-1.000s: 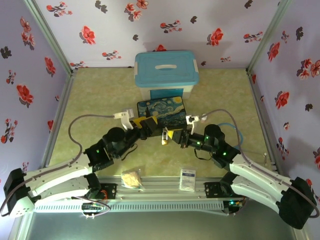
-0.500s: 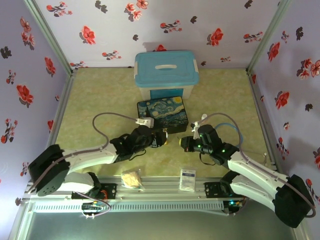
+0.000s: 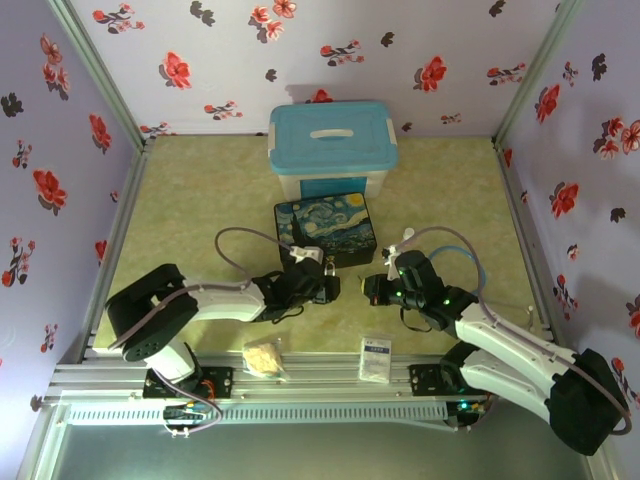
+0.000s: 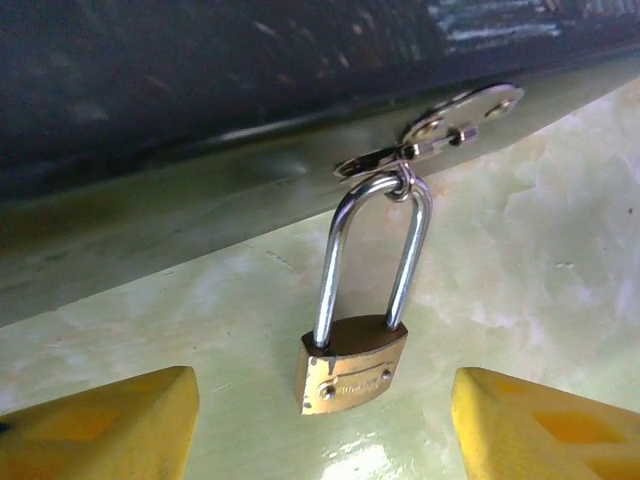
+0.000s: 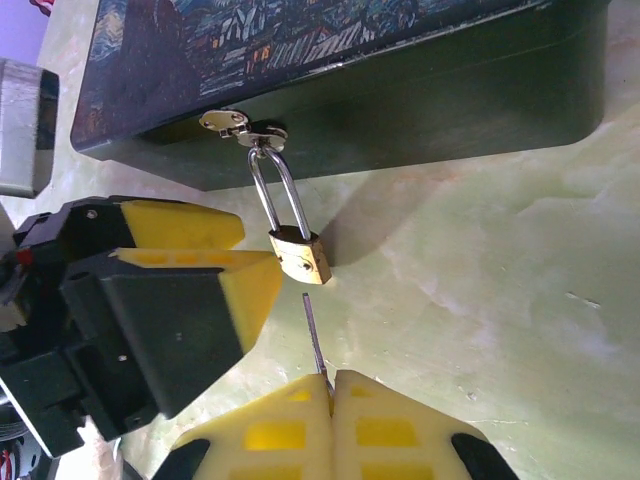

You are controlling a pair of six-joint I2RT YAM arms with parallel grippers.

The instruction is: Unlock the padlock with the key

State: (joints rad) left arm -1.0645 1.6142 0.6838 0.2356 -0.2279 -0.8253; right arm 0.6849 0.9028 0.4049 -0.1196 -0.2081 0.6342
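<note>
The small brass padlock (image 4: 350, 365) lies on the green table, its silver shackle (image 4: 375, 250) hooked through the hasp (image 4: 440, 130) of the dark-blue painted box (image 3: 325, 228). My left gripper (image 4: 325, 425) is open, with one yellow finger on each side just short of the padlock body and touching nothing. In the right wrist view my right gripper (image 5: 332, 385) is shut on the key (image 5: 314, 340). Its thin dark blade points at the padlock (image 5: 300, 255) from a short gap away. From above, the left gripper (image 3: 322, 284) and right gripper (image 3: 366, 288) face each other in front of the box.
A blue-lidded bin (image 3: 332, 140) stands behind the painted box. At the near edge lie a white packet (image 3: 376, 358) and a small bag of pale pieces (image 3: 264, 358). Floral walls enclose three sides. The left gripper's fingers (image 5: 250, 290) sit close left of the key.
My left arm has dropped low to the table and moved slightly right and back, bringing its fingers to either side of the padlock. The right gripper drew back slightly and lower, then held still.
</note>
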